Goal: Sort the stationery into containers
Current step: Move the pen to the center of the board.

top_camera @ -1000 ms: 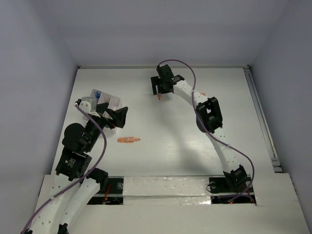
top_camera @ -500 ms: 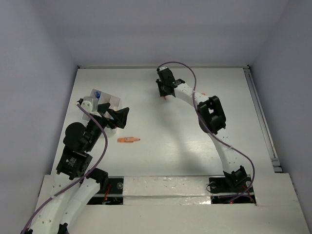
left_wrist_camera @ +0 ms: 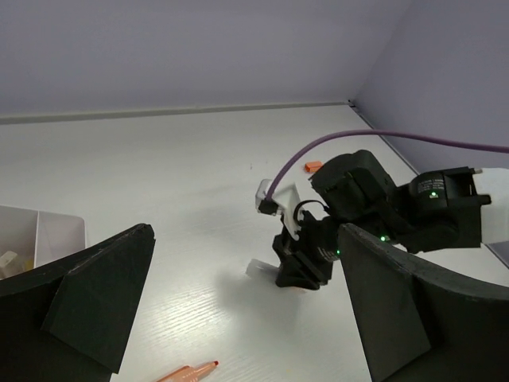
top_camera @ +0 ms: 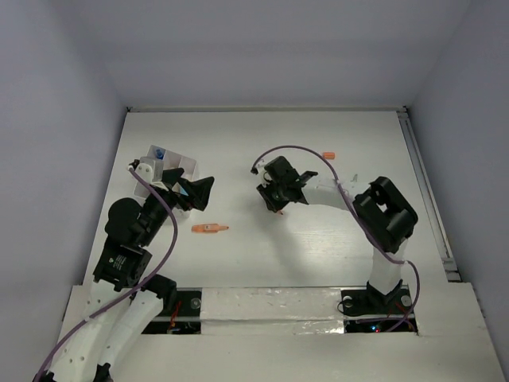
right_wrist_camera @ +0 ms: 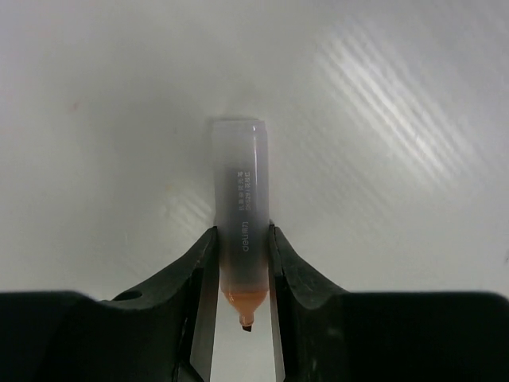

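Observation:
In the right wrist view my right gripper (right_wrist_camera: 241, 263) is shut on a marker (right_wrist_camera: 241, 207) with a clear frosted barrel and an orange tip, the tip pointing back between the fingers. From above, this gripper (top_camera: 274, 204) hangs over the middle of the table. The left wrist view shows the marker's clear end (left_wrist_camera: 261, 269) sticking out below it. My left gripper (top_camera: 196, 191) stands open beside the white divided box (top_camera: 181, 166), nothing between its fingers. An orange pen (top_camera: 210, 228) lies on the table near it.
A small orange cap (top_camera: 328, 154) lies at the far right of the table. Something blue (top_camera: 161, 153) sits in a far compartment of the box. The table's right edge carries a metal rail (top_camera: 429, 199).
The right gripper closed on the marker at the far middle of the table and carried it nearer, toward the centre. The left arm has barely moved.

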`<state>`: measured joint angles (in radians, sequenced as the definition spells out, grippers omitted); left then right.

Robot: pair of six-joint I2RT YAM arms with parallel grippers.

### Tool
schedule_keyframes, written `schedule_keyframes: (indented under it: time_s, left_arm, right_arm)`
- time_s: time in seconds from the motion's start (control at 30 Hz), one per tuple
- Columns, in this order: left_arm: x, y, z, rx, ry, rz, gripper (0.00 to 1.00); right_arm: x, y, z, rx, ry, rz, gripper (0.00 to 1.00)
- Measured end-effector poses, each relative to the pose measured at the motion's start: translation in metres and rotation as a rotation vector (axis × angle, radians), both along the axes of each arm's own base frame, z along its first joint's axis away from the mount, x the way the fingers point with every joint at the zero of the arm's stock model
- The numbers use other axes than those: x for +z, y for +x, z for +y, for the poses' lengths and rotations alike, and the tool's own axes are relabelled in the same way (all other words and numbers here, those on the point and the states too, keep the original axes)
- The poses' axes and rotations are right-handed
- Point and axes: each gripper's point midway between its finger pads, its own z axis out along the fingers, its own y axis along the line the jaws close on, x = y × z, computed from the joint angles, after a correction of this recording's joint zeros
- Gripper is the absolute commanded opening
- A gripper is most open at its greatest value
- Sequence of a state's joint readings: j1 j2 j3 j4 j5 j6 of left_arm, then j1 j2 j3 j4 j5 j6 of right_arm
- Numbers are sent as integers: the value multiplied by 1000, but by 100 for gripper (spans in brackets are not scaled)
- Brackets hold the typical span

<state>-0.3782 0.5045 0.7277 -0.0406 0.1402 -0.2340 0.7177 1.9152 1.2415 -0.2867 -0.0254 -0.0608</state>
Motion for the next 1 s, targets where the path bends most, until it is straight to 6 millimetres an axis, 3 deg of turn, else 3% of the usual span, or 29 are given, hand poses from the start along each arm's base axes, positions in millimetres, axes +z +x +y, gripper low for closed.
schedule_keyframes:
  time_s: [0.03, 0.13, 0.3, 0.43, 0.57, 0.63, 0.83, 1.0]
  left_arm:
    - [0, 0, 0, -3, 0, 1, 99]
    - [0, -1, -1, -9, -2, 2, 99]
    - [0, -1, -2, -10, -2, 2, 99]
    - [0, -1, -1, -9, -2, 2, 99]
    - [0, -1, -2, -10, -2, 2, 99]
    - [0, -1, -2, -11, -2, 2, 99]
    - [-1, -1, -3, -19, -1, 6, 99]
    - [-1, -1, -4, -21, -4, 8, 99]
  right_arm:
    - [-1, -7, -4, 4, -3, 3, 54]
    - [-1, -17, -21, -5, -24, -8, 77]
    - [11, -19, -34, -38, -24, -44, 93]
    - [41, -29, -36, -88, 63, -87, 95]
    - [64, -55, -32, -153, 225, -80, 96]
    - [60, -71, -34, -189, 292, -34, 96]
    - [8, -108, -46, -310, 311, 152, 97]
    - [12, -90, -27, -355, 390, 140, 98]
